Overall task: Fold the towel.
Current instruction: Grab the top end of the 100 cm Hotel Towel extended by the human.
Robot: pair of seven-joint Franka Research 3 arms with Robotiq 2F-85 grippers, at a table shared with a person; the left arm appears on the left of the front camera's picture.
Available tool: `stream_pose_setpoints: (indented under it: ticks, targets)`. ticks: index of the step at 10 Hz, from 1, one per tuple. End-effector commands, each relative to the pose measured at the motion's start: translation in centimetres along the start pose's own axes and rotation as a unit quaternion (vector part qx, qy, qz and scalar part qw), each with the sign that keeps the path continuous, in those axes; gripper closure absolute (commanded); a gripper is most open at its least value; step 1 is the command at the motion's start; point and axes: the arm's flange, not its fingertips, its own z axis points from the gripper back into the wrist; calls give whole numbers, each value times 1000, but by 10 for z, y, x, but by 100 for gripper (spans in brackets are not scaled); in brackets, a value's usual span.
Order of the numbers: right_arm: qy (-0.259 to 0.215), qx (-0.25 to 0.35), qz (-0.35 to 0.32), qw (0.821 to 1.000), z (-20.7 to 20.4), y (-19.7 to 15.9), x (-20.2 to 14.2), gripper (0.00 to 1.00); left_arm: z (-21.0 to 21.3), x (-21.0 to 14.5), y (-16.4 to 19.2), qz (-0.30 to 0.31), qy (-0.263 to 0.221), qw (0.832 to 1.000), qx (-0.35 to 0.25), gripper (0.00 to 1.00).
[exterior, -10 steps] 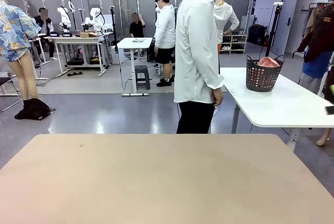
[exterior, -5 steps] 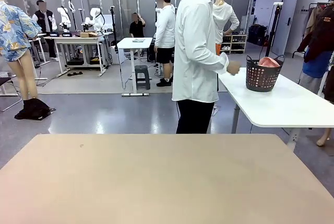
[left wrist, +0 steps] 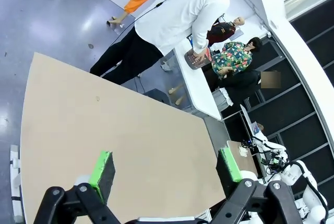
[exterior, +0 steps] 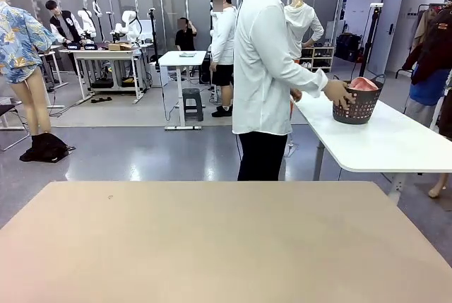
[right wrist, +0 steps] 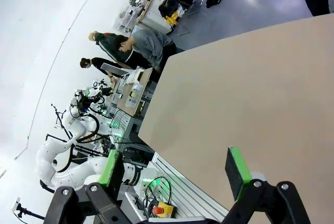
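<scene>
Salmon towel (exterior: 364, 83) bunched in dark lattice basket (exterior: 360, 109); left claw (left wrist: 165, 164), right claw (right wrist: 175, 165) agape, empty.

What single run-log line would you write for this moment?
towel: in basket on white table | person's hand: at basket | left gripper: open, empty | right gripper: open, empty

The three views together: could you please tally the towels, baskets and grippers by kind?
towel: 1, pink, in the basket
basket: 1, dark
grippers: 2, left gripper and right gripper, both open
Total: 4
</scene>
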Motion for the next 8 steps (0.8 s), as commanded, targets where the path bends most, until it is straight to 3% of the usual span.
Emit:
stream_pose_setpoints:
  ticks: [1, 8]
  targets:
    - [-1, 6, 4, 1000, 1, 1, 1, 0, -1, 2, 0, -7, -4, 1000, -10, 0]
    - [-1, 6, 4, 1000, 1, 1, 1, 0, -1, 2, 0, -7, -4, 1000, -10, 0]
